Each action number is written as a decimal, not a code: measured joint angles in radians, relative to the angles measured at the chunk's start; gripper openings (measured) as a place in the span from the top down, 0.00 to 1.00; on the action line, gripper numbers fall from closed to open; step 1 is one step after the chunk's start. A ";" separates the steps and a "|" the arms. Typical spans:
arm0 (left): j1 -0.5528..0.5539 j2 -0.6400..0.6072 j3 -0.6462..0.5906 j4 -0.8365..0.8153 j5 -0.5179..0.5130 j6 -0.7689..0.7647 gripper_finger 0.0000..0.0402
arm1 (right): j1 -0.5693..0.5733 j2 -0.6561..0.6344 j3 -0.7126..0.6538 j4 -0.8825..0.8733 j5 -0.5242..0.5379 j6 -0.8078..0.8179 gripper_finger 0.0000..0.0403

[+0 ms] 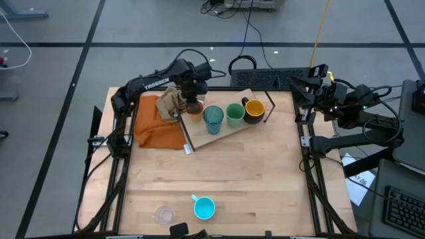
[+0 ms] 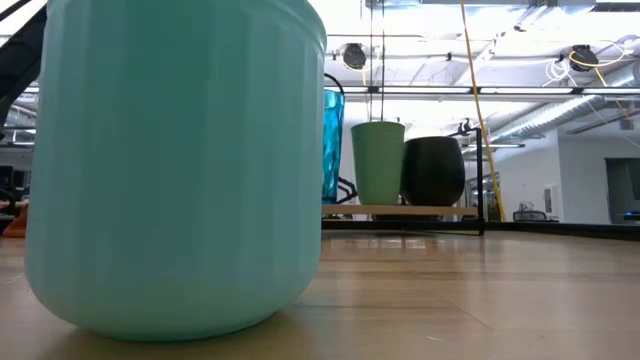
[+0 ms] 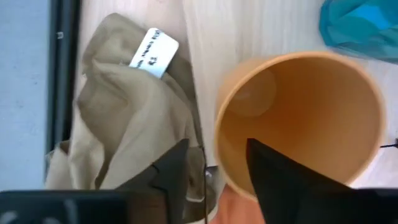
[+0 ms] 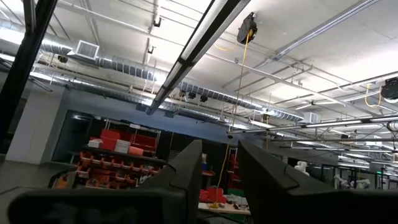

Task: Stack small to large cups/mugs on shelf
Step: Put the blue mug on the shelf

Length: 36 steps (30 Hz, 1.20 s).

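Light-blue mug (image 2: 175, 165) nearest low camera; left pincer (image 3: 214, 165) slightly parted, straddling orange cup (image 3: 298, 121) rim on shelf (image 1: 229, 130).

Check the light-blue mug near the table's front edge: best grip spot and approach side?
Probably the rim, from straight above. The light-blue mug stands upright, mouth open upward, so one finger can go inside and one outside the wall. Grip on the side away from its handle, which points toward the table's far-left. The clear glass sits close on the mug's left, so stay clear of that side.
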 joint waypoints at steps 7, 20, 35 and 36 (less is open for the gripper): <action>0.000 -0.008 0.011 -0.023 -0.022 -0.008 0.43 | 0.000 0.000 0.000 0.000 0.000 -0.003 0.76; 0.000 -0.007 0.362 -0.034 -0.016 -0.121 0.39 | 0.000 0.000 0.000 0.000 0.000 -0.001 0.76; -0.014 -0.404 0.377 0.153 0.099 -0.294 0.39 | -0.001 0.000 0.000 0.001 0.049 0.029 0.76; -0.021 -0.437 0.377 0.153 0.112 -0.299 0.39 | -0.001 0.000 0.000 0.001 0.049 0.027 0.76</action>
